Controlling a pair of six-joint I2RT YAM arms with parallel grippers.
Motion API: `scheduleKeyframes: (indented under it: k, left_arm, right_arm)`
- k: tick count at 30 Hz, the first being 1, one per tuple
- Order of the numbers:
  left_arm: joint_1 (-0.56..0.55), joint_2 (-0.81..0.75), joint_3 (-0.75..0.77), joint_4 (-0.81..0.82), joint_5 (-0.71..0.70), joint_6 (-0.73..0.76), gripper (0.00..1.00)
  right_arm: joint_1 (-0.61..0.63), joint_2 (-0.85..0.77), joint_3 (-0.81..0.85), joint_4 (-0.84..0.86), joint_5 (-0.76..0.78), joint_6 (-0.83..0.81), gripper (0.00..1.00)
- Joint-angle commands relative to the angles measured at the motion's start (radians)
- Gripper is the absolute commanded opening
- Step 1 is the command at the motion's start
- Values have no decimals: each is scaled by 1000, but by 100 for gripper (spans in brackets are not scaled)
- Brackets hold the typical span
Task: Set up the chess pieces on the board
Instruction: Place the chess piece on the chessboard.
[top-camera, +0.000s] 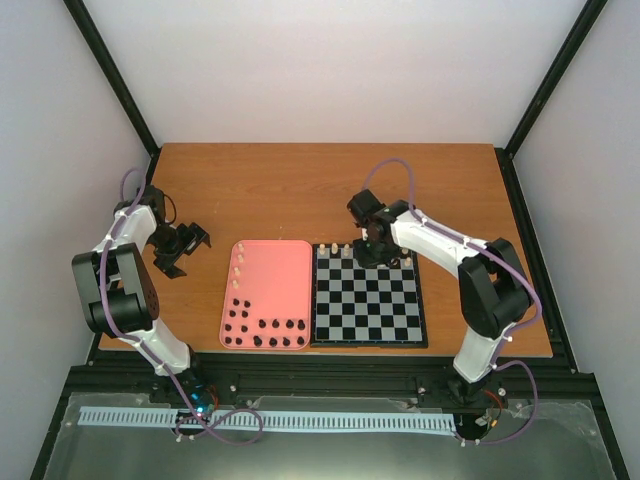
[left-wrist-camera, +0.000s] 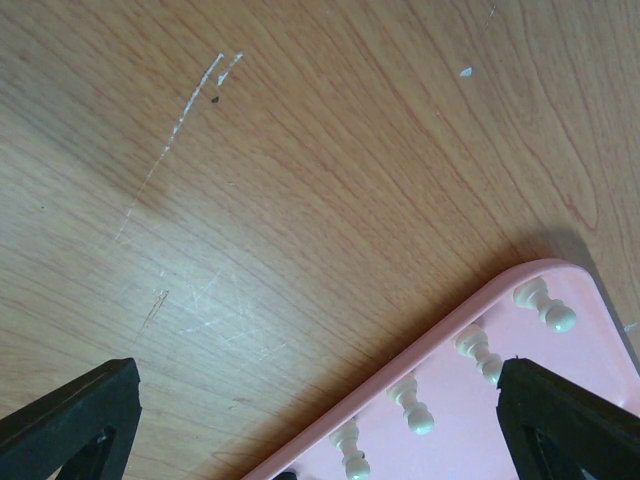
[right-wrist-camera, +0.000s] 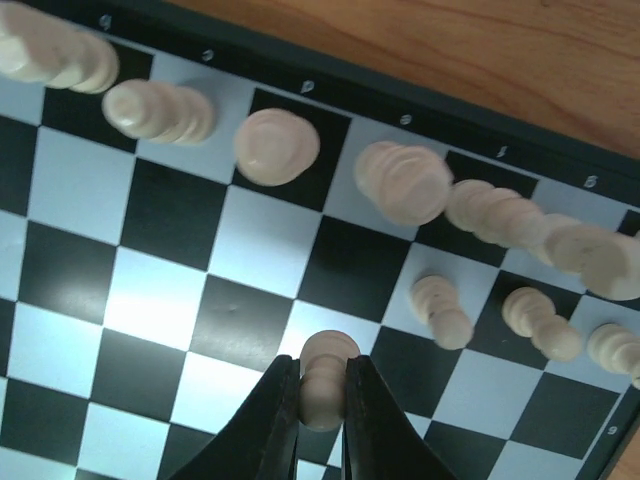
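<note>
The right gripper (right-wrist-camera: 322, 378) pinches one cream pawn (right-wrist-camera: 328, 350) between its two fingers, over the second row from the far edge of the board (top-camera: 366, 330). Whether the pawn's foot touches the board is hidden. Six taller cream pieces (right-wrist-camera: 277, 147) stand in a line along the far row, and three more cream pawns (right-wrist-camera: 440, 312) stand just right of the held one. The pink tray (top-camera: 285, 270) lies just left of the board. Four cream pawns (left-wrist-camera: 480, 352) stand along its left rim, and black pieces (top-camera: 265, 332) crowd its near end, too small to count surely. The left gripper (left-wrist-camera: 315, 405) hovers empty, fingers spread wide, over the table (left-wrist-camera: 300, 150) at the tray's far-left corner.
</note>
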Motion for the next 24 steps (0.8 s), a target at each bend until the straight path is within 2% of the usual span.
scheduleKeyframes:
  k: [1, 24]
  left_arm:
    - [1, -9, 11, 5, -4, 2, 100]
    - [1, 0, 17, 8, 3, 11, 99]
  right_arm:
    - [-29, 8, -9, 35, 37, 4, 4]
    - [-61, 97, 26, 60, -20, -19, 6]
